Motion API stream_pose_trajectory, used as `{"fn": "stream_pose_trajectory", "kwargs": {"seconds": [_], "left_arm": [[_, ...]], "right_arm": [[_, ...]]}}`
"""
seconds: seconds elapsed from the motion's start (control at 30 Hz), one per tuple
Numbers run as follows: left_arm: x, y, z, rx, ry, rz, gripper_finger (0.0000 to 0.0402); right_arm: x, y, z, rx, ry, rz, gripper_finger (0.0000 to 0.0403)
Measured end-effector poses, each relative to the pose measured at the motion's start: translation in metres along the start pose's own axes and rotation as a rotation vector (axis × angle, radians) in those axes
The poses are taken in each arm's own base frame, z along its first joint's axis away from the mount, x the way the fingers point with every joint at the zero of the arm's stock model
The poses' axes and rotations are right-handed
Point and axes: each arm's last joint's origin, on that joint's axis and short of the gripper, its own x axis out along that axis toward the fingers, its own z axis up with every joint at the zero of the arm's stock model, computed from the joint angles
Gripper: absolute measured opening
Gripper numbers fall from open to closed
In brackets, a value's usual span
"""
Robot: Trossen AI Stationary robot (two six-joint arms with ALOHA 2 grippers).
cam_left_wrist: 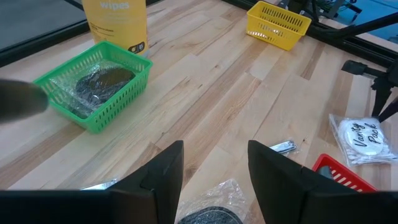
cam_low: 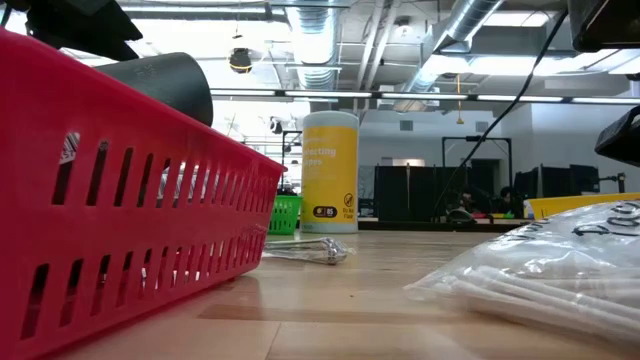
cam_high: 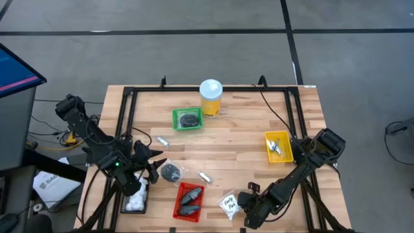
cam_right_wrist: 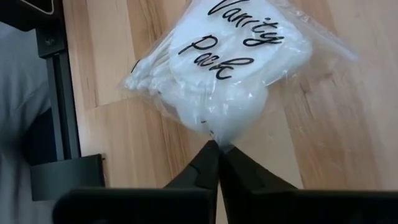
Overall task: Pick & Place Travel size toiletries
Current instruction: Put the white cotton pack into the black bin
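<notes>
Room: grey floor around a wooden table (cam_high: 239, 145) framed by black rails; the low view shows a workshop with ceiling ducts beyond.
Right pincer (cam_right_wrist: 217, 149): near edge of the table, fingers pressed together, pinching the edge of the "Vanity Pack" sachet (cam_right_wrist: 224, 68).
Sachet: clear crinkly bag with white contents, lying on the wood just beside the red tray (cam_high: 189, 202); large in the low view's right foreground (cam_low: 545, 270).
Left pincer (cam_left_wrist: 214, 168): fingers spread, nothing between them, poised above a dark round puck (cam_high: 170, 172) in clear wrap, which is near the red tray.
Red tray: holds dark bottles (cam_high: 189, 196).
Green tray (cam_high: 187, 119): holds a dark wrapped item, just beside the yellow jar (cam_high: 211, 97).
Yellow tray (cam_high: 279, 147): right side, silvery pieces inside.
Black tray (cam_high: 134, 197): under the left arm, white sachets inside.
Loose on wood: two thin silvery tubes, one near the green tray (cam_high: 162, 140), one between puck and sachet (cam_high: 205, 176).
</notes>
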Motion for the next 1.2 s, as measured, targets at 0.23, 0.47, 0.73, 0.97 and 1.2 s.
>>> {"fn": "stream_pose_trajectory", "kwargs": {"seconds": [0.23, 0.47, 0.73, 0.97, 1.2], "left_arm": [[0.000, 0.000, 0.000, -0.001, 0.000, 0.000, 0.0167], [0.000, -0.001, 0.001, -0.009, -0.014, -0.001, 0.0167], [0.000, -0.002, 0.001, -0.024, -0.027, -0.006, 0.0167], [0.000, -0.004, 0.003, -0.045, -0.068, -0.006, 0.0167], [-0.001, -0.012, 0.006, -0.036, -0.087, -0.053, 0.0167]], "right_arm": [[-0.002, 0.000, 0.003, -0.017, 0.010, -0.018, 0.0001], [-0.017, 0.003, 0.022, -0.081, 0.017, -0.130, 0.0000], [-0.051, 0.015, 0.050, -0.197, -0.012, -0.274, 0.0000], [-0.080, 0.023, 0.077, -0.275, -0.096, -0.356, 0.0000], [-0.095, 0.022, 0.101, -0.338, -0.189, -0.414, 0.0000]]}}
